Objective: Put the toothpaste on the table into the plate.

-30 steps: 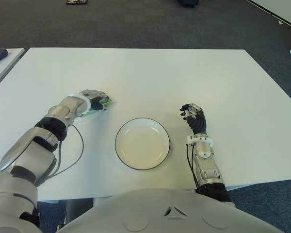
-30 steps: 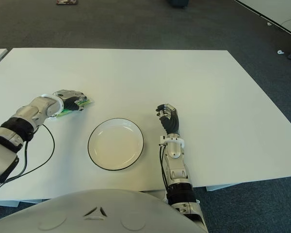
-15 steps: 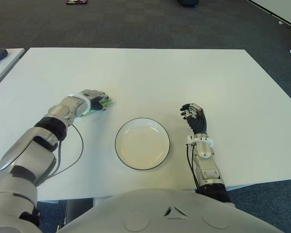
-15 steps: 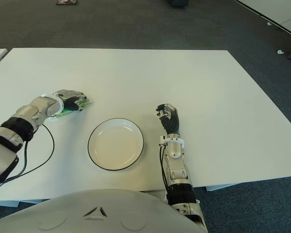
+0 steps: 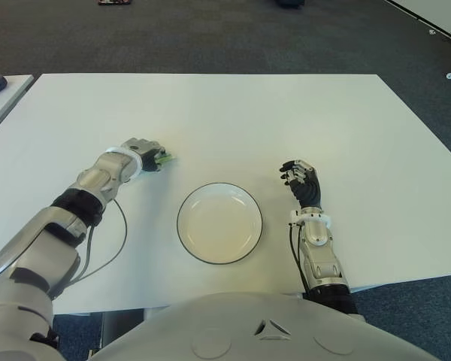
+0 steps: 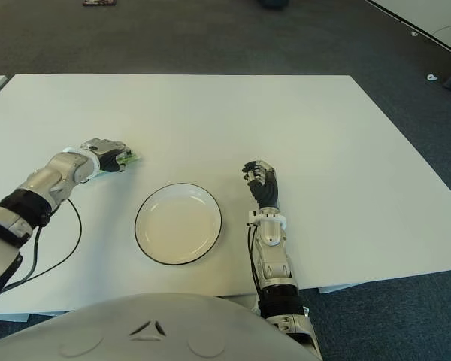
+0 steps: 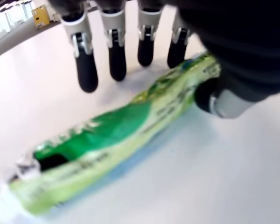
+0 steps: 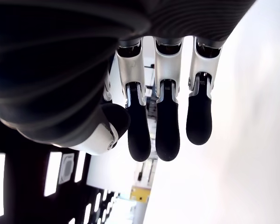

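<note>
White table: empty plate near front edge. Left hand toward left edge, over green toothpaste. Right hand beside plate's right, holding nothing.

We took it for an office or lab: a plain white surface stood on dark grey carpet tiles.

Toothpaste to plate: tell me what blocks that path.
Nothing visible does. The toothpaste is under the left hand, and only bare table lies between it and the plate. The right hand shows on the plate's right side.
</note>
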You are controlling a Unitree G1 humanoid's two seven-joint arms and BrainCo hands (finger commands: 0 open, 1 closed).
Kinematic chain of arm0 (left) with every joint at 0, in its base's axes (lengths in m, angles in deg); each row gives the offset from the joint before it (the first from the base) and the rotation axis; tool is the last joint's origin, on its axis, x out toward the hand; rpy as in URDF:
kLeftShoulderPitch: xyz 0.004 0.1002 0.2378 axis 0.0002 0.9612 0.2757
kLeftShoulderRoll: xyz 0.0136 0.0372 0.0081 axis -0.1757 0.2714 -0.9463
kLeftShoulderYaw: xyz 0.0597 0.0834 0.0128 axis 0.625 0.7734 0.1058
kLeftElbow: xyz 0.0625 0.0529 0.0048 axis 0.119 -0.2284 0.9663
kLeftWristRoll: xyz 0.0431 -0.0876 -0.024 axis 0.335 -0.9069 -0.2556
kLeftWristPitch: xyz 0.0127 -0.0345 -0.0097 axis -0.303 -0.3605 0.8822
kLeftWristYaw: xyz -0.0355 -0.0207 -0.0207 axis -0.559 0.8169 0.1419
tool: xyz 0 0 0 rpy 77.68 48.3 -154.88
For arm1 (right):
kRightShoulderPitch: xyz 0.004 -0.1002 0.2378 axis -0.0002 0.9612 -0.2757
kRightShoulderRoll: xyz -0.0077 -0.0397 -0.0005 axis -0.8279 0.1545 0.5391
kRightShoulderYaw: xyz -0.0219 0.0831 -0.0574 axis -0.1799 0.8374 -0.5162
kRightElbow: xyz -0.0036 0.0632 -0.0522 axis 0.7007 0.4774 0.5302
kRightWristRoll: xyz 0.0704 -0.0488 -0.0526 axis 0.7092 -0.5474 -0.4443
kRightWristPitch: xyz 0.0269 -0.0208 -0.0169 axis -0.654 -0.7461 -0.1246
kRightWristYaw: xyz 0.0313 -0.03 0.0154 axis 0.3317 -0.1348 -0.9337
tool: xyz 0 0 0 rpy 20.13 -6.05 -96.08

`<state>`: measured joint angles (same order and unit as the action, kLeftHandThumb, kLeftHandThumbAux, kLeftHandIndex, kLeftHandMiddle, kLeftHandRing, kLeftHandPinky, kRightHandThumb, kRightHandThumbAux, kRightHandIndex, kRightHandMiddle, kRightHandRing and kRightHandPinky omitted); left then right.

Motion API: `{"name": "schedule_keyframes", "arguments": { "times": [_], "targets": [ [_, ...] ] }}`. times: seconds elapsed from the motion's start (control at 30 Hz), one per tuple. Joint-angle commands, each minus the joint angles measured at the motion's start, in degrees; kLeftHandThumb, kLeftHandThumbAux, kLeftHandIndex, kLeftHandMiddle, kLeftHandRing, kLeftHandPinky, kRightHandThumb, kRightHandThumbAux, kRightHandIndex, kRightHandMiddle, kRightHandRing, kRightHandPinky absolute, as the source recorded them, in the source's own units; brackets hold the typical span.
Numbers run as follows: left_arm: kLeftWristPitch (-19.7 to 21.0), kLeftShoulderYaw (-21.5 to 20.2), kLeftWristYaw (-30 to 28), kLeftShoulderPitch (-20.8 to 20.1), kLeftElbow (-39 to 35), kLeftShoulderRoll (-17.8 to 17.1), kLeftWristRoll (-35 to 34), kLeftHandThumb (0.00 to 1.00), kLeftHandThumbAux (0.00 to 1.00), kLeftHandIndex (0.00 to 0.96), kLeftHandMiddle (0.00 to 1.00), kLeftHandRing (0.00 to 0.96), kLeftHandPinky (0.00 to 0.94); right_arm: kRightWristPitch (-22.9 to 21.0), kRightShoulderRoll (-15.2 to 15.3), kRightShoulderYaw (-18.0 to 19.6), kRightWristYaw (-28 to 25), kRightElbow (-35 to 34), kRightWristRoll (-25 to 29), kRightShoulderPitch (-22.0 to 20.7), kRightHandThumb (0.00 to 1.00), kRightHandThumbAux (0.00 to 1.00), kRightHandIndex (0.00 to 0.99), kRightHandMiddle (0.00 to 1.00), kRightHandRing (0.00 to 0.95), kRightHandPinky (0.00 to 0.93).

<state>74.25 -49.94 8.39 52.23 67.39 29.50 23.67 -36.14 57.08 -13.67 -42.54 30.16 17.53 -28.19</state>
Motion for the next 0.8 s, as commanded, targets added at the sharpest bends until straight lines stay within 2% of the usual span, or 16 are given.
{"name": "schedule_keyframes", "arguments": {
  "times": [0.03,0.13,0.53,0.8],
  "targets": [
    [1.3,0.5,0.1,5.2,-0.2,0.6,0.6,0.681,0.676,0.419,0.461,0.451,0.490,0.1,-0.2,0.3,-0.3,0.2,0.9,-0.1,0.707,0.730,0.427,0.500,0.522,0.546],
    [2.0,0.0,0.7,5.8,-1.0,0.7,0.5,0.702,0.698,0.430,0.526,0.520,0.550,0.2,-0.2,0.4,-0.2,0.2,0.8,-0.1,0.707,0.730,0.427,0.498,0.519,0.542],
    [3.8,-0.8,0.4,6.8,-2.9,1.1,0.1,0.707,0.712,0.436,0.669,0.667,0.682,0.0,-0.1,0.6,0.3,0.1,0.3,-0.1,0.707,0.730,0.427,0.495,0.512,0.531],
    [4.9,-0.9,0.3,7.2,-4.0,1.2,0.3,0.706,0.714,0.436,0.716,0.707,0.702,-0.4,0.1,0.5,0.6,0.0,-0.2,-0.2,0.706,0.730,0.427,0.494,0.506,0.532]
  ]
}}
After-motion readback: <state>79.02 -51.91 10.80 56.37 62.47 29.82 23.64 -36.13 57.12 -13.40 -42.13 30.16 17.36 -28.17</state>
